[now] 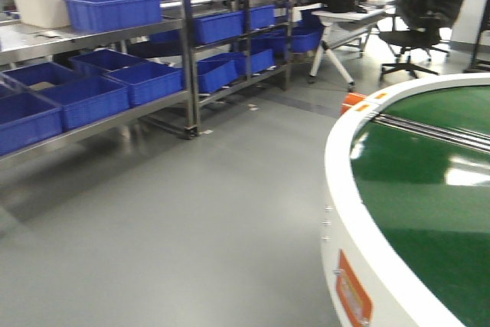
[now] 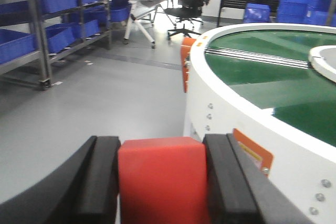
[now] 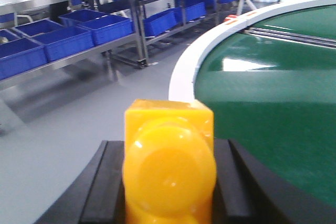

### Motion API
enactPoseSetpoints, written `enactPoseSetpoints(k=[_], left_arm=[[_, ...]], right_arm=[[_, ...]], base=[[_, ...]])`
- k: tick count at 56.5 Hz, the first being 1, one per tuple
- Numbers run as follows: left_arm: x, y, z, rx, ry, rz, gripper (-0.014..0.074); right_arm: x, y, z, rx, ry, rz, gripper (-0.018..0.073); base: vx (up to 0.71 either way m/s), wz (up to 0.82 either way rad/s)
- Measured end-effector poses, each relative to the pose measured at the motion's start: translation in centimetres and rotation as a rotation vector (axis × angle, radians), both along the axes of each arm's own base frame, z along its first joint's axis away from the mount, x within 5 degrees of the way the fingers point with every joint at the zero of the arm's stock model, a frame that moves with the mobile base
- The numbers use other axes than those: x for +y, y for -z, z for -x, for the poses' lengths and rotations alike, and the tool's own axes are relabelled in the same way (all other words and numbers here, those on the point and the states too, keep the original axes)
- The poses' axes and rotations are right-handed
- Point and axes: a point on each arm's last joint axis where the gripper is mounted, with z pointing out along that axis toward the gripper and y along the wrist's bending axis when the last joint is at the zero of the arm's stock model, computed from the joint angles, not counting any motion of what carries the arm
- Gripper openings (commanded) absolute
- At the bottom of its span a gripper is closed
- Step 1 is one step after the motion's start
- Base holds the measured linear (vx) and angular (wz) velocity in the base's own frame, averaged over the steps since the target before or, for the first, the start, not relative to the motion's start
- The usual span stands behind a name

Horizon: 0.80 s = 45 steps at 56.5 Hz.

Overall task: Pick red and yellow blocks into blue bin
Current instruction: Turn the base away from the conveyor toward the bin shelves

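Your left pincer point(image 2: 161, 184) clamps the red block point(image 2: 163, 171), your right pincer point(image 3: 169, 187) the yellow block point(image 3: 169, 156); blue bins point(image 1: 115, 9) sit well apart leftward on steel racks point(image 1: 190, 105), nearer your left arm, target bin unclear.

No writing, number or brand can be read in any of the views. The white side wall of the round table point(image 1: 331, 189) carries an orange label plate point(image 1: 354, 290) with a paler panel on it, also seen from the left wrist, but its print is too blurred to make out. A smaller orange patch point(image 1: 352, 102) at the table's far rim is just as illegible.
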Motion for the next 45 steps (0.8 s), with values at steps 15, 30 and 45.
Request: enactPoseSetpoints(k=[15, 30, 45], left_arm=[[0.00, 0.00, 0.00, 0.000, 0.000, 0.000, 0.0001], [0.00, 0.00, 0.00, 0.000, 0.000, 0.000, 0.0001], [0.00, 0.00, 0.00, 0.000, 0.000, 0.000, 0.0001]], right_arm=[[-0.01, -0.01, 0.06, -0.003, 0.000, 0.000, -0.0011], [-0.01, -0.01, 0.06, -0.003, 0.000, 0.000, -0.0011], [-0.01, -0.02, 0.05, -0.004, 0.000, -0.001, -0.0011]], base=[[0.05, 0.49], [0.13, 0.50], [0.21, 0.38]])
